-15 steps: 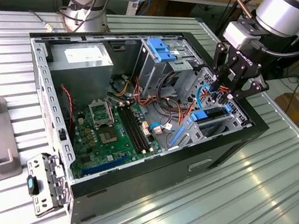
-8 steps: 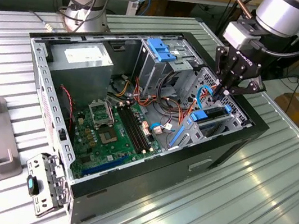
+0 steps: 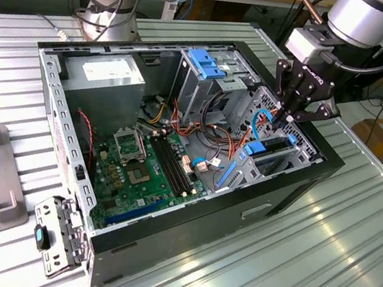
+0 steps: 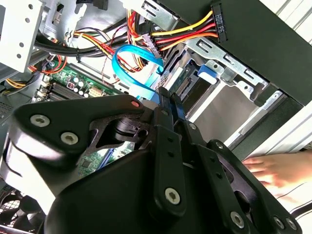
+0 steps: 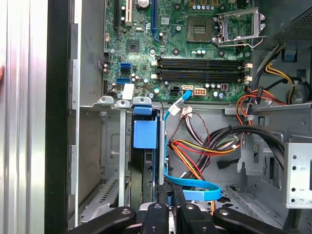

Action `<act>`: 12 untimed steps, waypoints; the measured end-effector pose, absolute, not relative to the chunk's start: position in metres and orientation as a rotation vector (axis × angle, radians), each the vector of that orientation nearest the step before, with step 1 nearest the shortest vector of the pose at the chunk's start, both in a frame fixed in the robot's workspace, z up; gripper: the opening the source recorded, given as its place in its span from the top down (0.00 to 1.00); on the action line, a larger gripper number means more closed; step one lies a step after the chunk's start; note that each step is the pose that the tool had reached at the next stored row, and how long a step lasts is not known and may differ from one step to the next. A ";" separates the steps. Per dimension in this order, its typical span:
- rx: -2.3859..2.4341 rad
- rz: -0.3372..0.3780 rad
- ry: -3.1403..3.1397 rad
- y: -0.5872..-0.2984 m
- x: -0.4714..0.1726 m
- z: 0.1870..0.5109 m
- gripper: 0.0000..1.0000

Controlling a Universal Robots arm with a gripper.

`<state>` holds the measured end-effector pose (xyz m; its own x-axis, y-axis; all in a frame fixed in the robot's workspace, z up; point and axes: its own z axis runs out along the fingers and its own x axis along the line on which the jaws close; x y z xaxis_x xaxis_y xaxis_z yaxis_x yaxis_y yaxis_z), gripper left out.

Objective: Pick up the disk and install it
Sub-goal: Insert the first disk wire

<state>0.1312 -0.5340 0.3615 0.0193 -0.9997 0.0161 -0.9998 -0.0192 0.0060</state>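
The disk (image 3: 268, 154) stood on edge in a metal bay (image 3: 292, 159) at the front corner of an open computer case (image 3: 162, 234), near the motherboard (image 3: 135, 175) and loose cables (image 3: 213, 143). The claw (image 3: 288, 117) reached down from above, fingers almost together, pinching the blue cable's end beside the disk. The case lay on a ribbed tabletop (image 3: 332, 268).
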 end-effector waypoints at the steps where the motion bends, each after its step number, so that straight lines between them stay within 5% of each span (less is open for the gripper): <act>1: 2.232 0.011 -2.189 -0.534 0.131 0.362 0.84; 12: 2.235 0.017 -2.191 -0.537 0.131 0.365 0.84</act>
<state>0.1307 -0.5366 0.3646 0.0197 -0.9997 0.0155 -0.9998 -0.0197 0.0008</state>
